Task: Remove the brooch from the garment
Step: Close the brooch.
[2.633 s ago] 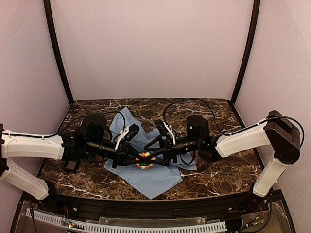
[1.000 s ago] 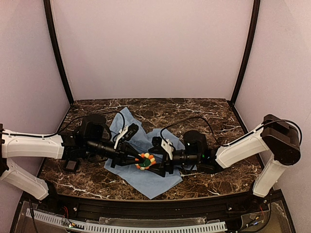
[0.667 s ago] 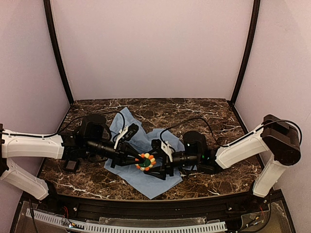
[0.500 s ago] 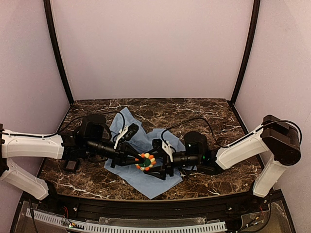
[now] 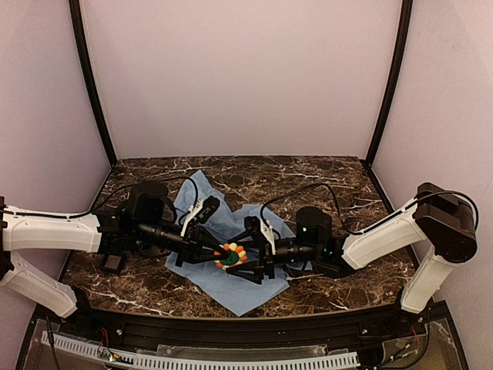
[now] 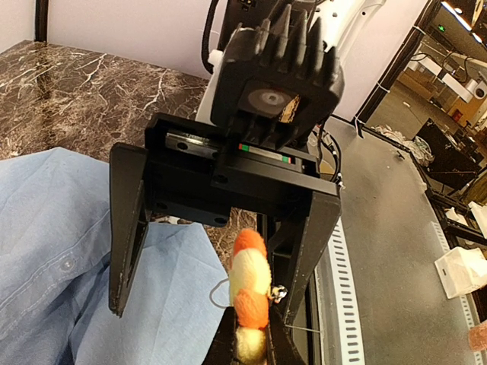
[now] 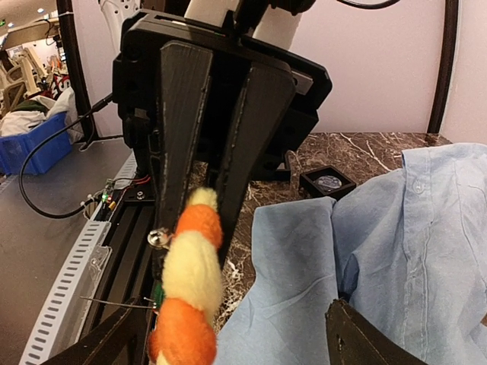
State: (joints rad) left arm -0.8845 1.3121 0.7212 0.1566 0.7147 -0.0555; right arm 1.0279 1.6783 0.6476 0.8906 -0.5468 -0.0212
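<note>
The brooch (image 5: 231,255), orange and yellow petals round a green centre, is pinched between the fingers of my left gripper (image 5: 223,255) over the light blue garment (image 5: 231,289). In the left wrist view the brooch (image 6: 249,296) shows edge-on in my left gripper (image 6: 255,346), apart from the garment (image 6: 61,251). My right gripper (image 5: 248,258) faces it, open, one finger (image 6: 125,228) on each side of the brooch, touching nothing. In the right wrist view the brooch (image 7: 190,281) hangs between my open right gripper (image 7: 236,323) and the shut left fingers (image 7: 179,129), beside the garment (image 7: 396,228).
A small black square pad (image 5: 113,263) lies on the marble table (image 5: 347,285) left of the shirt and shows in the right wrist view (image 7: 329,182). The table's black front rail (image 5: 231,331) runs just below both grippers. Pale walls enclose the back and sides.
The right arm has swung lower and nearer the front, bringing its open gripper round the brooch. The brooch has tipped up off the shirt in the left gripper. The left arm has barely moved.
</note>
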